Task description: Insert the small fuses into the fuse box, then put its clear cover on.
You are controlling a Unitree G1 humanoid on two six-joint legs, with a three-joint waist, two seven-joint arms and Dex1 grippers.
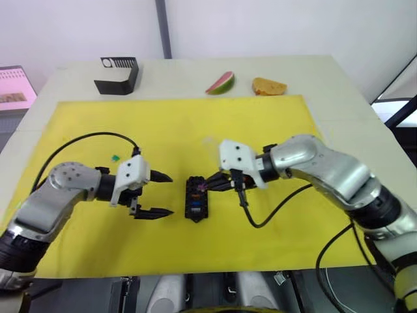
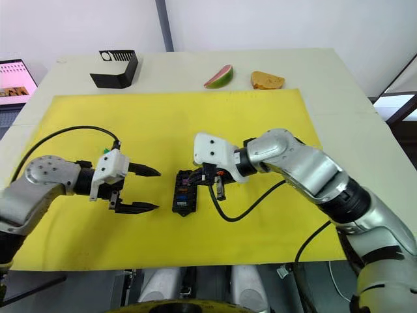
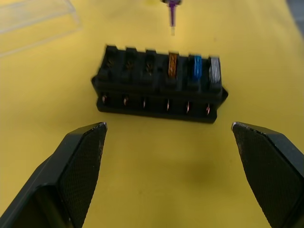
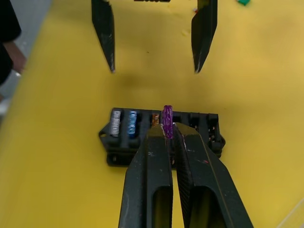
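Observation:
The fuse box [image 1: 196, 199], a small black slotted block, lies on the yellow mat between my two grippers. Three of its slots hold a tan fuse [image 3: 173, 65], a blue fuse [image 3: 195, 67] and a grey fuse [image 3: 214, 71]. My right gripper [image 4: 168, 129] is shut on a purple fuse [image 4: 167, 115], held upright just over the box beside the tan one. To the box's left, my left gripper [image 1: 171, 194] is open, apart from it, holding nothing. A teal fuse [image 1: 115, 157] lies loose behind the left gripper. The clear cover [image 3: 33, 19] rests on the mat beyond the box.
The yellow mat [image 1: 182, 124] covers most of the white table. A larger black box with a slotted side [image 1: 117, 75] stands at the back left. A watermelon slice [image 1: 220, 83] and a tan food piece [image 1: 269, 86] lie at the back. Black cables trail from both wrists.

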